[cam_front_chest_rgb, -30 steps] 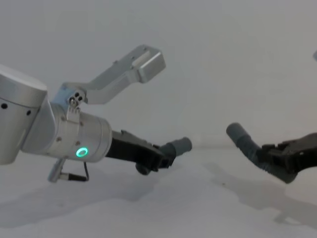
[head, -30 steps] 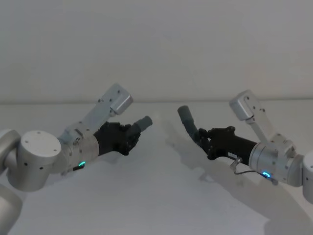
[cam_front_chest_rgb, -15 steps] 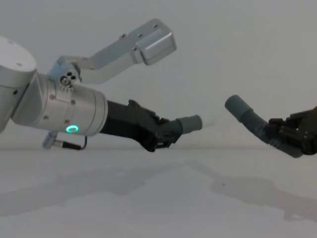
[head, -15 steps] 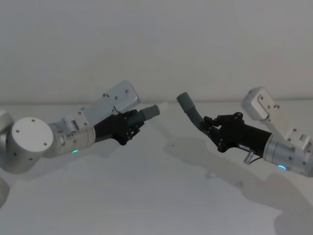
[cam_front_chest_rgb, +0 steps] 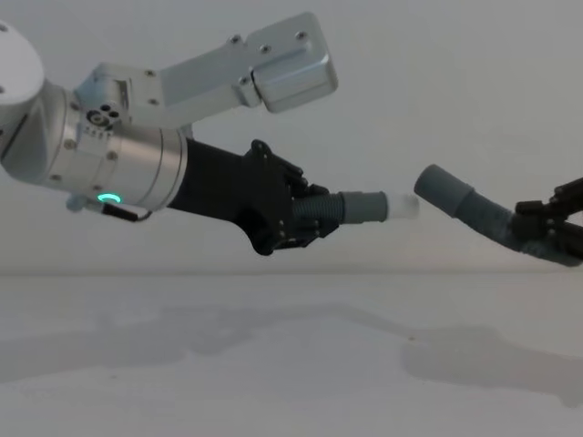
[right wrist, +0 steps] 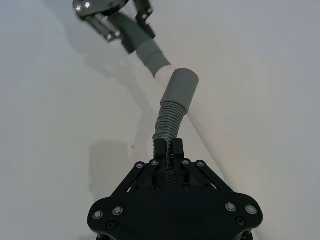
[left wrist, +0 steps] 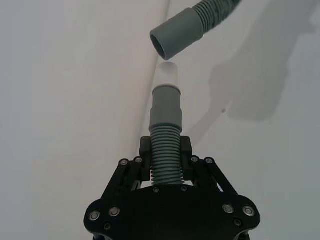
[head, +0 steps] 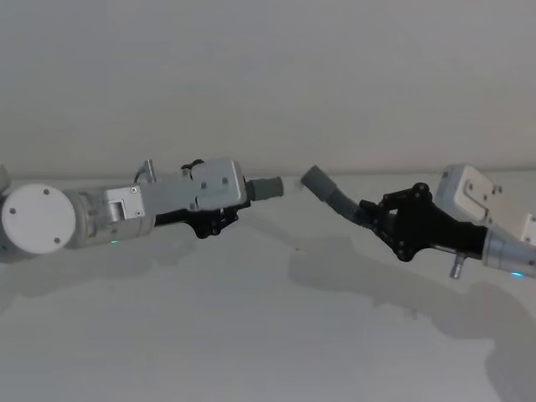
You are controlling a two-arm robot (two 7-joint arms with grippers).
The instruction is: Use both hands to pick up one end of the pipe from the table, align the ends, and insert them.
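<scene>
Both pipe pieces hang in the air above the white table (head: 251, 335). My left gripper (cam_front_chest_rgb: 305, 218) is shut on the ribbed part of the shorter piece (cam_front_chest_rgb: 360, 208), whose white tip (cam_front_chest_rgb: 402, 206) points to the right. My right gripper (head: 377, 219) is shut on the longer bent piece (head: 331, 194), and its grey cuff (cam_front_chest_rgb: 437, 188) faces the white tip. A small gap separates the two ends; the cuff sits slightly higher and is tilted. In the left wrist view the open cuff (left wrist: 177, 34) hangs just past the white tip (left wrist: 169, 75).
A plain pale wall stands behind the table. The left arm's silver body (cam_front_chest_rgb: 118, 164) with its green ring light reaches in from the left, level with the pipe. Shadows of both arms lie on the bare tabletop below.
Both arms have risen from near the table and levelled out. The two pipe ends have come much closer together, and the gap between them has shrunk.
</scene>
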